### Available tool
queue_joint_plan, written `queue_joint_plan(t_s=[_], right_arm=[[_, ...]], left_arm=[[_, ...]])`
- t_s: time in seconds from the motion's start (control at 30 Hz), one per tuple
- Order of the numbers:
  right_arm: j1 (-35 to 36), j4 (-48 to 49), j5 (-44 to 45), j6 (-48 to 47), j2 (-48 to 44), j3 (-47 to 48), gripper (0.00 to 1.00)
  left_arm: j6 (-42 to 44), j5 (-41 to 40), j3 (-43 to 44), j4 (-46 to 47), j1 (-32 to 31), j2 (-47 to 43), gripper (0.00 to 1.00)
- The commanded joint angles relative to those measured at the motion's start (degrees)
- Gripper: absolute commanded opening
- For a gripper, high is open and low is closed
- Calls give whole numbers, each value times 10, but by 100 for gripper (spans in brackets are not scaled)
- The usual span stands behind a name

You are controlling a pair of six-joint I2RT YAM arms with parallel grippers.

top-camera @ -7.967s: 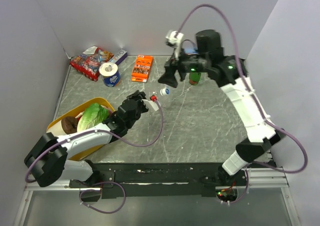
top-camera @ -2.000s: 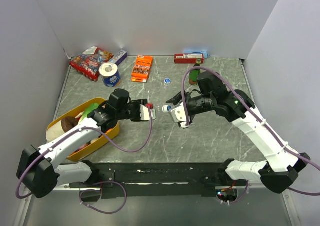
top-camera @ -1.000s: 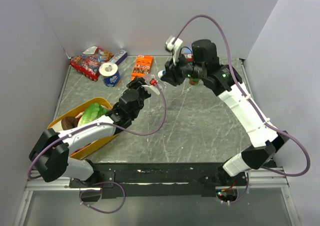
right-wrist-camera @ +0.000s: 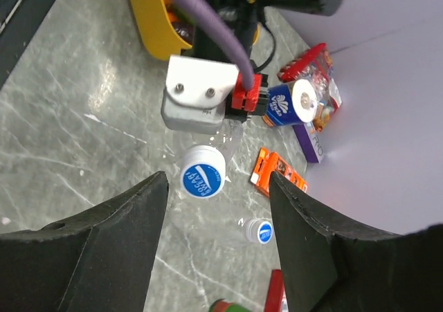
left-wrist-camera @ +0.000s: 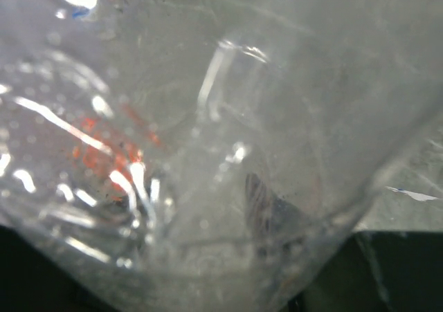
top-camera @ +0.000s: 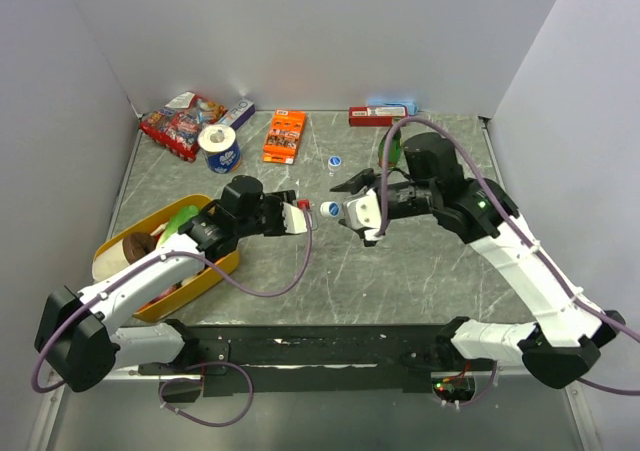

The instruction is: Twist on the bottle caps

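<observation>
Nearer to me than the orange box, my left gripper pinches a tiny clear bottle with its blue cap on. My right gripper was wide open a second ago, up by the box. Now its fingers are still spread, just beside the cap. The other capped bottle stands right of the box.

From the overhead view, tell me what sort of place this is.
Probably a robotics lab test cell, not a home: plain grey walls box in a marble-patterned table, and staged props sit on it: a yellow tray of food items, a toilet-paper roll, snack packets.
</observation>
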Motion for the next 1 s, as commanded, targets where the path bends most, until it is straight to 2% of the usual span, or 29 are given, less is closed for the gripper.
queue_joint_plan(t_s=[0.0,0.2,0.47,0.57,0.6,0.67,0.7,0.73,0.77,0.8,0.83,0.93,0.97], right_arm=[[13,-17,-2,-70,6,-4,66],[16,-29,-6,-82,19,4,62],[16,-29,-10,-71,39,6,46],[16,-7,-15,-44,39,-2,34],[16,24,-11,-30,38,-3,22],[16,87,12,87,41,-11,13],[16,146,30,199,44,-11,4],[16,182,51,259,51,-4,0],[15,210,96,321,54,0,0],[14,228,104,375,59,8,0],[8,239,106,459,74,33,0],[2,247,121,601,105,84,0],[1,245,123,634,112,97,0]], left_arm=[[16,63,31,-10,2,-23,1],[12,67,36,-8,2,-25,1],[1,70,42,5,2,-23,1],[-9,68,44,11,1,-19,1],[-22,60,43,18,1,-17,1],[-59,30,29,85,1,-17,1],[-99,-27,23,118,-1,-16,1],[-112,-69,10,195,-14,-15,1],[-115,-133,3,233,-28,-10,1],[-92,-265,-4,286,-46,6,1],[-69,-329,-21,391,-76,18,1],[40,-448,-26,528,-97,79,1],[62,-459,-23,580,-98,93,1]])
